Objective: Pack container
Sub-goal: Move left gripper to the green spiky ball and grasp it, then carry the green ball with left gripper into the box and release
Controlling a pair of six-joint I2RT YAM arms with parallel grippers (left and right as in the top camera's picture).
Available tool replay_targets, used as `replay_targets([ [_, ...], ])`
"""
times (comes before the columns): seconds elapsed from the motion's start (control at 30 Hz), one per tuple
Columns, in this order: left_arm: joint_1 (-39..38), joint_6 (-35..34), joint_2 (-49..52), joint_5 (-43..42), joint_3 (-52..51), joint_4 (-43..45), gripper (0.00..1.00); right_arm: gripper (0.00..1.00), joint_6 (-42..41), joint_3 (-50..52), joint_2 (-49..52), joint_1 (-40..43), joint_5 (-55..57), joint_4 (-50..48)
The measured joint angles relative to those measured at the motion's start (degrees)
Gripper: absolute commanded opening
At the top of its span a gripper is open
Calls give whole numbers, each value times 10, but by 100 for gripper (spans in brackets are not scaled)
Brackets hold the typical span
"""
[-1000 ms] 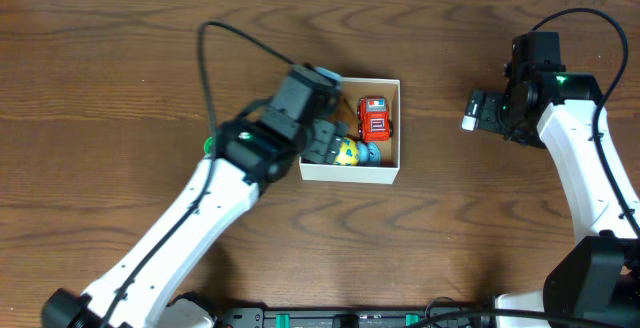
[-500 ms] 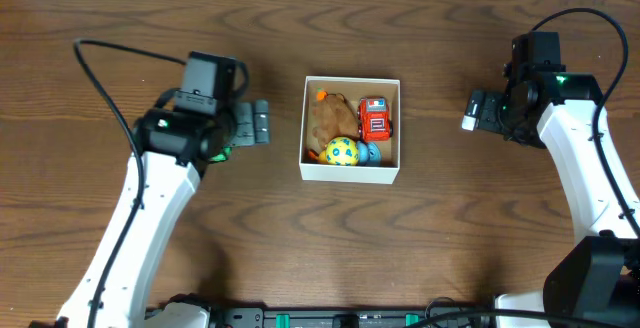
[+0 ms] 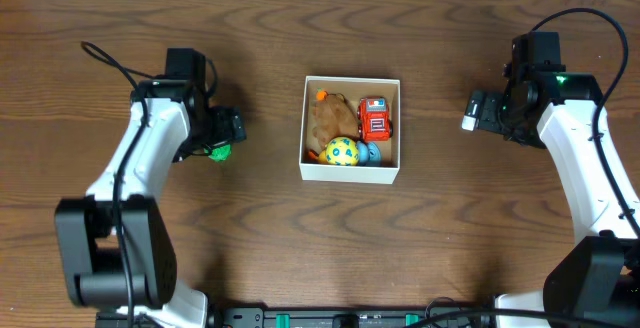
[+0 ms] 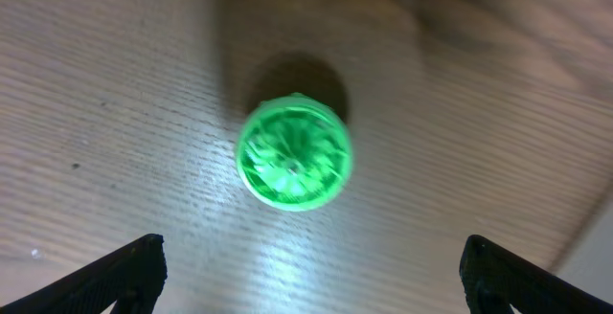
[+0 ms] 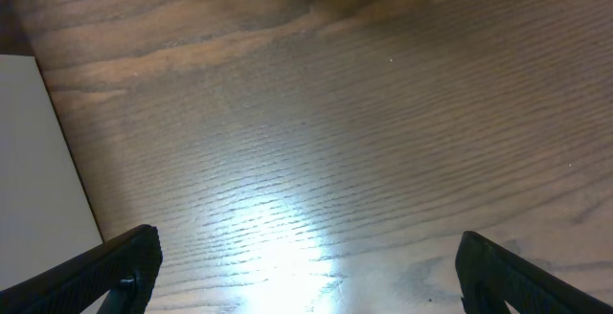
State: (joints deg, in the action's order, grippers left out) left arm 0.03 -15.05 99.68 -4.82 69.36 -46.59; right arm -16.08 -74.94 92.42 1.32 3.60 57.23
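Table: I see a brown wood table [image 3: 300, 248] with wavy lines in it, and a light shines back off it under both wrist cameras.
Container: The white container [image 3: 350, 173] sits in the middle of the table, between my 2 arms. I see 4 toys in it: a brown soft toy [image 3: 330, 118], a red toy truck [image 3: 375, 118], a yellow ball [image 3: 342, 152] with blue dots, and a bit of something blue [image 3: 370, 153] beside the ball.
Green toy: A small round green toy [image 4: 294, 153] lies on the wood, well apart from the container, on its left side. It is the only toy I see outside.
Left gripper: My left gripper [image 4: 306, 276] hangs right over the green toy. Its fingers [image 4: 120, 271] are spread wide, 1 tip on each side of the view, and they hold nothing.
Right gripper: My right gripper [image 5: 306, 276] waits over bare wood near the container's right side. Its fingers [image 5: 115, 271] are wide too, with nothing between them.
Step now: I think my job is to grab the green toy.
How to do it well: I want the toy in the middle between the 2 tips. Then I go straight down, slowly, and squeeze softly around its fat part.
Watch out: The toy looks round, so I think it may roll if 1 finger bumps it first.
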Motion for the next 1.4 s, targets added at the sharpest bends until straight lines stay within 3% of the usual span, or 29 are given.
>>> replay_targets([
  [0.73, 16, 0, 109, -12, -3, 66, 100, 99, 0, 0, 0, 0, 0, 2],
  [0.97, 16, -3, 109, -13, -3, 67, 71, 99, 0, 0, 0, 0, 0, 3],
  [1.4, 16, -1, 109, -14, -3, 66, 48, 99, 0, 0, 0, 0, 0, 4],
])
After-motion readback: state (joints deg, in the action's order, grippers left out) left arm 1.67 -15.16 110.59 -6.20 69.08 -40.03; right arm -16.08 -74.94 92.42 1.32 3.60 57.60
